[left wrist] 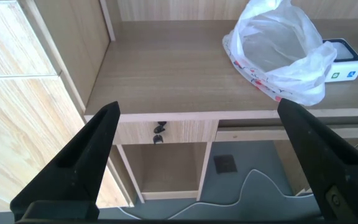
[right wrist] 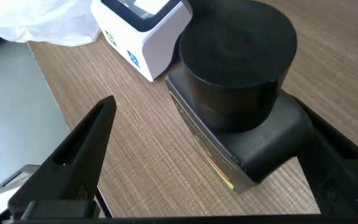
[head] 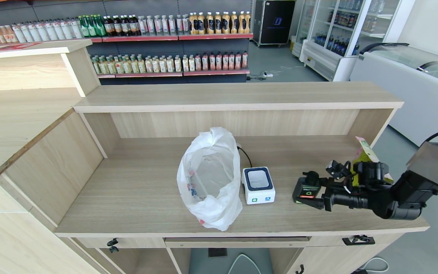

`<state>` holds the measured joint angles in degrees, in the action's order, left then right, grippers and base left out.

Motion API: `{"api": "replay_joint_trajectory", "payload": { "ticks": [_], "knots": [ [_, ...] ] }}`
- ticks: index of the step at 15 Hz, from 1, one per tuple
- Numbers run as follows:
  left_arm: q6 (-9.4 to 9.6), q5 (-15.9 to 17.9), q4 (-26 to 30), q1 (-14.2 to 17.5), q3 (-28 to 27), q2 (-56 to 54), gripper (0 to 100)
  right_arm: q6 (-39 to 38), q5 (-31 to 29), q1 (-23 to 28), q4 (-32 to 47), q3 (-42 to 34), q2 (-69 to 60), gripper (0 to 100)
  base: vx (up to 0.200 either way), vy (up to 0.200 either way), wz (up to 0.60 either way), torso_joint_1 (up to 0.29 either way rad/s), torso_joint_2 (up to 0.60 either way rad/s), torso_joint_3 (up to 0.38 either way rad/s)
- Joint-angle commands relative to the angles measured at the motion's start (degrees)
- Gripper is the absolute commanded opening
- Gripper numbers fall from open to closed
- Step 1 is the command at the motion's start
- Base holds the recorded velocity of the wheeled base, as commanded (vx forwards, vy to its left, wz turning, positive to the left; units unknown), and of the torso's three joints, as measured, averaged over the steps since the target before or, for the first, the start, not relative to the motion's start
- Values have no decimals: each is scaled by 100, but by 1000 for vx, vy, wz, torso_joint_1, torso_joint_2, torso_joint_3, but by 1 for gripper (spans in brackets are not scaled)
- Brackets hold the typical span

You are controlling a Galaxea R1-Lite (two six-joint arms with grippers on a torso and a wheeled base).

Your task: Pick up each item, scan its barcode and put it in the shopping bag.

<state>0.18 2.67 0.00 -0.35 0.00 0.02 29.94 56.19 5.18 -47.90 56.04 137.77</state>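
White shopping bag (head: 209,179): seemingly empty.
Black item (head: 307,189): likely unscanned, near table's right edge; right gripper (right wrist: 207,111) fingers spread around it.
Left gripper (left wrist: 199,106): fingers spread, empty.

items on the counter (head: 135,198)
shopping bag (head: 209,179) is set mid-counter, scanner (head: 258,185) just right of it, capped box (head: 307,189) farther right, packet (head: 365,152) behind it by the right edge.

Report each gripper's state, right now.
Left gripper: jaws open wide, holding nothing.
Right gripper: jaws open, one on either side of the black container on the counter, not closed on it.
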Motion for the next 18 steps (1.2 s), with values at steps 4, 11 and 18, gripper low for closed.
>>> {"api": "replay_joint_trajectory", "payload": {
  "ticks": [4, 11, 18],
  "knots": [
    [-1, -3, 0, 0, 0, 6, 100, -50, 6, -61, 8, 188, 216, 100, 0, 0, 0, 0, 0, 0],
    [-1, -3, 0, 0, 0, 6, 100, -50, 6, -167, -27, 478, 427, 100, 0, 0, 0, 0, 0, 0],
    [-1, -3, 0, 0, 0, 6, 100, -50, 15, -219, -18, 592, 594, 0, 0, 0, 0, 0, 0, 0]
  ]
}}
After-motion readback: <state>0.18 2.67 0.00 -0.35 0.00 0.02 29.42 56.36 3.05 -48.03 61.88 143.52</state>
